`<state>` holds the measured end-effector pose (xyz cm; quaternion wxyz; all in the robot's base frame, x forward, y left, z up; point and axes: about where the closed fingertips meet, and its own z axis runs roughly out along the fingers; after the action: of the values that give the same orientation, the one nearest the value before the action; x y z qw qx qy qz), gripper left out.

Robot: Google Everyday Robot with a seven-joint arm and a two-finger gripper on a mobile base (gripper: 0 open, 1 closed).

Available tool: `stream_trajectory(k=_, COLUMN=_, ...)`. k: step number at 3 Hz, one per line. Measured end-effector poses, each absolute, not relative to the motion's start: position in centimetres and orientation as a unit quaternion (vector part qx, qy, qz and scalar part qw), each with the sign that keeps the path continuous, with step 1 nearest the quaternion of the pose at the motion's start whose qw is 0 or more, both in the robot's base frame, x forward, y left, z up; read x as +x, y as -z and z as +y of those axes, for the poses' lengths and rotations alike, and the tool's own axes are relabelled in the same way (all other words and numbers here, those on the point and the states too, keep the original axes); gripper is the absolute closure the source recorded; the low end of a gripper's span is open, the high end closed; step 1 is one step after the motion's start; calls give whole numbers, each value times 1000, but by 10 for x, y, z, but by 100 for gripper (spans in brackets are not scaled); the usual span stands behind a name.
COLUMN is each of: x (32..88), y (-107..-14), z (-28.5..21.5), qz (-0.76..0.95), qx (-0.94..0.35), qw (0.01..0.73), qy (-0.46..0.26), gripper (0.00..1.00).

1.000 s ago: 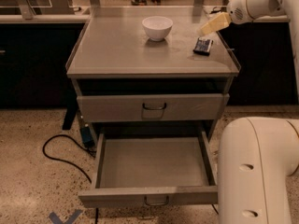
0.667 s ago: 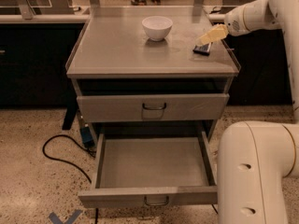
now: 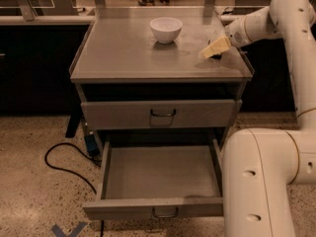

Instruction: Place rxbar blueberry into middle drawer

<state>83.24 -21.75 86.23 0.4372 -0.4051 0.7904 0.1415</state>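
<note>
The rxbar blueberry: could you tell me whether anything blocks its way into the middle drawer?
Nothing visible does. The gripper is at the rxbar blueberry on the cabinet top; the middle drawer below is pulled out, its floor bare.

A single camera looks from above and in front of the cabinet, tilted steeply down and facing its drawer fronts squarely. It sits at middle range: the whole grey surface (image 3: 128, 48) fills the upper half, the open middle drawer (image 3: 123, 209) the lower, with speckled floor (image 3: 34, 181) at left. The white arm (image 3: 256, 181) looms close at the lower right, and the tool (image 3: 214, 49) hangs over the surface's right edge.
</note>
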Motion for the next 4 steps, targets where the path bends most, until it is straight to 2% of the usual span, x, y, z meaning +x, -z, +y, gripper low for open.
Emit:
stream_trajectory(k=1, x=828, y=-823, z=-198, qz=804, qx=-417, qw=390, qy=-165, gripper=0)
stream_trajectory(k=2, x=828, y=-823, z=-198, qz=804, qx=-417, qw=390, qy=-165, gripper=0)
stream_trajectory(k=3, x=839, y=-823, z=-201, qz=812, qx=-397, qw=398, qy=-154, gripper=0)
stream_trajectory(k=4, x=872, y=-838, z=-216, qz=817, qx=-333, qw=451, qy=-132, gripper=0)
